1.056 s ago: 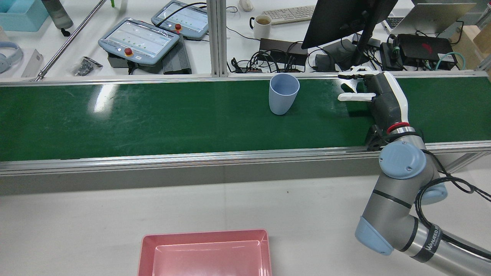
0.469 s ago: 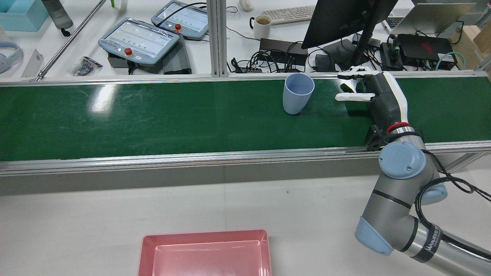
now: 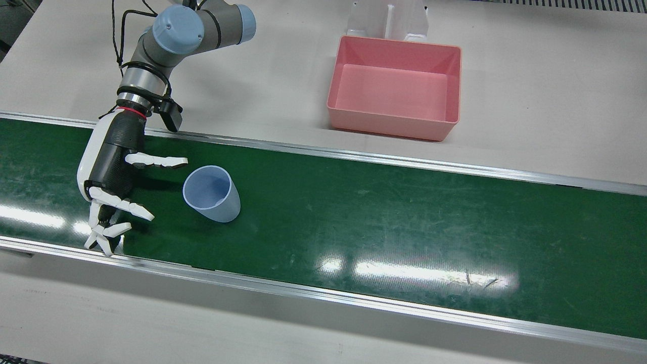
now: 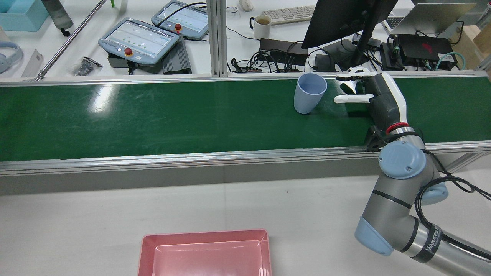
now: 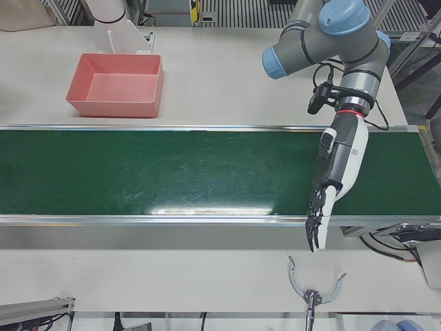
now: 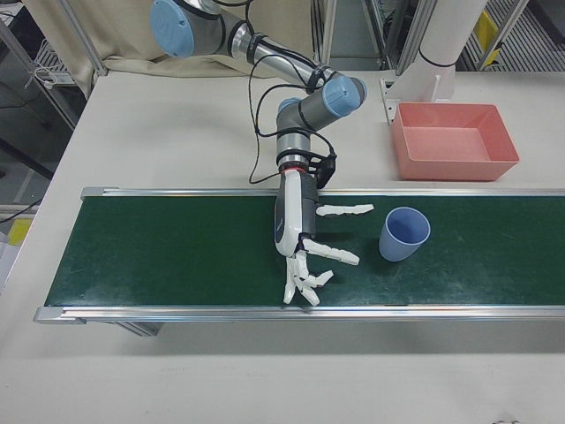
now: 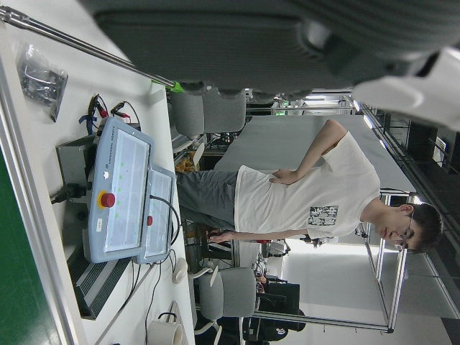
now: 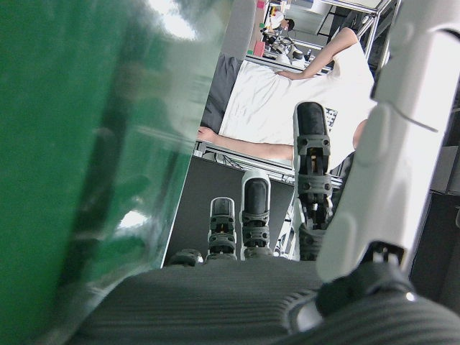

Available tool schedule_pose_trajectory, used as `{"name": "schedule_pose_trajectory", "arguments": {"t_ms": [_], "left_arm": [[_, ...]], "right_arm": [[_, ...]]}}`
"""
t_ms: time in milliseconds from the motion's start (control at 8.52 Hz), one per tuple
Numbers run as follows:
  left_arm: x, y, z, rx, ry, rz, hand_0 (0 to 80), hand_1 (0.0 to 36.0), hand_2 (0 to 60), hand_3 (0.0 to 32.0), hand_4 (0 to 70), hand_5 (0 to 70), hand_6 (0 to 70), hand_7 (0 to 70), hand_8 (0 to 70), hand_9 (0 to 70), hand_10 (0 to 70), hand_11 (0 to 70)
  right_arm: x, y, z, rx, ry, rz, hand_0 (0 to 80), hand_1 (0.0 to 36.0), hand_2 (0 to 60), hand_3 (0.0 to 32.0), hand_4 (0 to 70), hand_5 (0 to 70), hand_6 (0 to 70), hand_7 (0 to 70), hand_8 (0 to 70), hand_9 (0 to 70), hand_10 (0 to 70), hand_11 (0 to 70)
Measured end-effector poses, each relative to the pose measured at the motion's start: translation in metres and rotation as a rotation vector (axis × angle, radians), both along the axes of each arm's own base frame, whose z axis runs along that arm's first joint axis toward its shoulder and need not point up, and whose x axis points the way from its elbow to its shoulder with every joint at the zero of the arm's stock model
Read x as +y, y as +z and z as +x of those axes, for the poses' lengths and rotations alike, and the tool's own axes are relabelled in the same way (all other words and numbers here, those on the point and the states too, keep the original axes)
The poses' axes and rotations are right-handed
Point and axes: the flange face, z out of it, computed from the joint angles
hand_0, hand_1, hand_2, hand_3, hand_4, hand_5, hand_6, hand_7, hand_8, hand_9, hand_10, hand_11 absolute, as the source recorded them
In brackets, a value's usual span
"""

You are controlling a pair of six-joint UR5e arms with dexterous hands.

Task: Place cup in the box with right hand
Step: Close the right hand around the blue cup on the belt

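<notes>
Waiting with its fingers spread apart and holding nothing, the right hand (image 3: 113,187) is hovering low over the green belt (image 3: 404,217) in the pre-grasp step, while the blue cup (image 3: 211,193) is standing upright just beside its fingers (image 3: 156,161), not touching. Closing around the cup's wall is judged the next move, then lifting it toward the pink box (image 3: 394,87), well apart on the white table (image 3: 530,101). The left hand (image 5: 337,172) is hanging over the belt's other end, fingers extended and holding nothing.

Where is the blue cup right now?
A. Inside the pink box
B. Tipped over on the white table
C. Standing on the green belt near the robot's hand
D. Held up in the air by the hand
C: the blue cup stands upright on the green belt, just beside the open right hand, untouched.
</notes>
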Motion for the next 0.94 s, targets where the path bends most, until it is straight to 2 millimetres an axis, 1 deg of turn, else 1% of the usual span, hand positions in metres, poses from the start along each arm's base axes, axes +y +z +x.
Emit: {"name": "schedule_pose_trajectory", "arguments": {"t_ms": [235, 939], "left_arm": [[0.0000, 0.0000, 0.0000, 0.000, 0.000, 0.000, 0.0, 0.0, 0.0, 0.0, 0.0, 0.0, 0.0, 0.0, 0.0, 0.0, 0.0, 0.0], [0.0000, 0.0000, 0.0000, 0.000, 0.000, 0.000, 0.0, 0.0, 0.0, 0.0, 0.0, 0.0, 0.0, 0.0, 0.0, 0.0, 0.0, 0.0]], "right_arm": [[0.0001, -0.0007, -0.0004, 0.001, -0.006, 0.000, 57.9, 9.5, 0.0, 0.0, 59.7, 3.3, 12.0, 62.3, 7.7, 21.9, 0.0, 0.0], [0.0011, -0.0047, 0.0021, 0.002, -0.008, 0.000, 57.0, 9.1, 0.0, 0.0, 54.6, 3.3, 11.3, 59.8, 7.3, 21.1, 0.0, 0.0]]}}
